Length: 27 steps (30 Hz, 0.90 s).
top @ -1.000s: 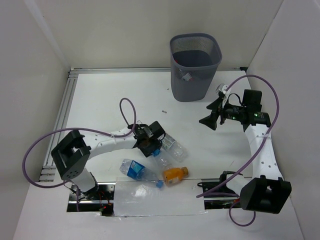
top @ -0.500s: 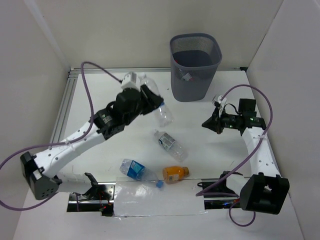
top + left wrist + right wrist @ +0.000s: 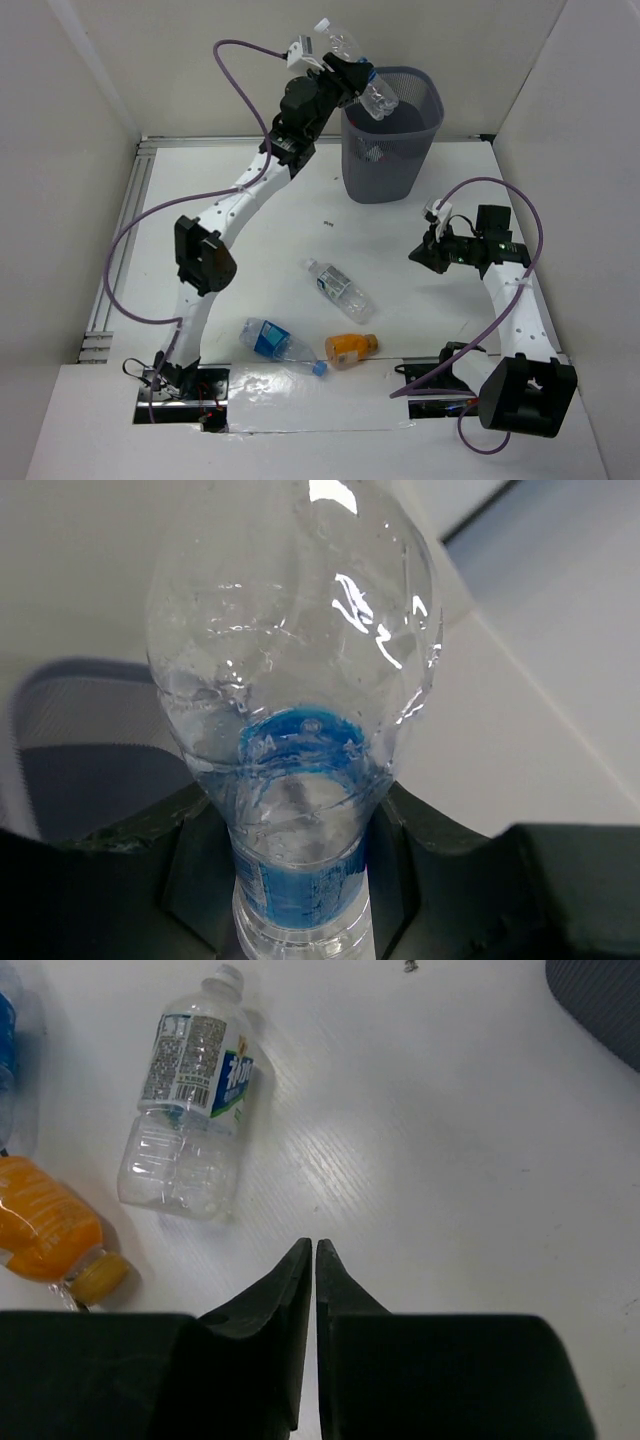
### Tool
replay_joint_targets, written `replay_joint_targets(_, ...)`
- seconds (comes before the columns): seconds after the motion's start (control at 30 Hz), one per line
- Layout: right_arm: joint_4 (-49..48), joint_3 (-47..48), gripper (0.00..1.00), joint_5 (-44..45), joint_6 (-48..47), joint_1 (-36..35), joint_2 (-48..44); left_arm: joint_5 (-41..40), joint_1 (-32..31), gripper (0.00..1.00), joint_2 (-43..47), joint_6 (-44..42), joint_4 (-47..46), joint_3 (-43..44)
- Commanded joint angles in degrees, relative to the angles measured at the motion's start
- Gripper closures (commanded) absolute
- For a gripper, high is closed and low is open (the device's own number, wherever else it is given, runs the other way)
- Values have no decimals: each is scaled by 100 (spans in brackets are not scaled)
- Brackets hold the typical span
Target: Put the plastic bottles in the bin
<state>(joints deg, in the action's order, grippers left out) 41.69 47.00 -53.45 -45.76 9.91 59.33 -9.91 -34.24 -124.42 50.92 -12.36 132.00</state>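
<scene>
My left gripper [image 3: 352,78] is raised high and shut on a clear plastic bottle with a blue label [image 3: 362,82], held tilted over the left rim of the dark mesh bin [image 3: 392,150]. In the left wrist view the bottle [image 3: 290,680] fills the frame between the black fingers [image 3: 420,850], with the bin [image 3: 70,750] below left. Three bottles lie on the table: a clear one [image 3: 338,286], a blue-labelled one [image 3: 275,342] and a short orange one [image 3: 350,348]. My right gripper [image 3: 418,252] hovers right of them, shut and holding nothing [image 3: 313,1247].
White walls enclose the table on three sides. A metal rail [image 3: 125,230] runs along the left edge. In the right wrist view the clear bottle [image 3: 190,1110] and the orange bottle [image 3: 45,1225] lie left of the fingers, and the bin's base [image 3: 605,1000] is at top right.
The left arm has lifted the blue-labelled bottle from the table's middle up to the bin's rim. The right gripper has shut and shifted slightly nearer.
</scene>
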Motion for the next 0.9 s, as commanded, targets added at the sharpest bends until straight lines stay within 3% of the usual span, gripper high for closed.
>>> replay_joint_targets(0.0,-74,-104,83,89,-135,2,-115,-772,-56,72,-564,-553,-557,799)
replay_joint_targets(0.03,-74,-104,75,89,-135,2,-193,-923,-144,55,-740,-739,-653,800)
replay_joint_targets(0.07,-21,-104,57,28,-135,2,-194,-1047,-144,41,-794,-854,-767,800)
replay_joint_targets(0.17,41,-104,25,-77,-301,2,-194,-1109,-197,14,-1057,-1049,-716,861)
replay_joint_targets(0.2,163,-51,4,-217,-389,2,-194,-1109,-197,11,-1119,-1049,-715,932)
replay_joint_targets(0.23,164,-51,0,-297,-573,2,-194,-961,-197,7,-1119,-1110,-715,1080)
replay_joint_targets(0.3,348,-51,0,-587,-863,2,-194,-907,-197,0,-1207,-1171,-715,1257)
replay_joint_targets(0.5,61,134,1,-756,-462,-770,149,-574,-13,0,-594,-1329,-768,907)
replay_joint_targets(0.53,-211,134,7,-607,183,-972,219,-460,40,0,-183,-1573,-768,775)
replay_joint_targets(0.57,-493,134,28,-414,564,-1470,280,-407,40,0,73,-1741,-663,504)
replay_joint_targets(0.6,-983,134,38,67,899,-1762,281,-406,40,0,354,-1926,-193,354)
replay_joint_targets(0.67,-1372,81,46,142,1813,-2210,517,-511,40,1,1483,-2434,389,-529)
replay_joint_targets(0.7,-1775,133,46,290,2190,-2335,605,-625,40,3,1935,-2437,688,-979)
replay_joint_targets(0.73,-2005,134,44,622,2890,-2571,693,-878,40,4,2409,-2437,1265,-1993)
replay_joint_targets(0.83,-2507,239,20,1082,3546,-2898,1027,-1205,-30,4,4220,-2149,2121,-3624)
replay_joint_targets(0.87,-2508,300,17,1187,3826,-3107,1150,-1432,-213,4,4624,-1730,2811,-4586)
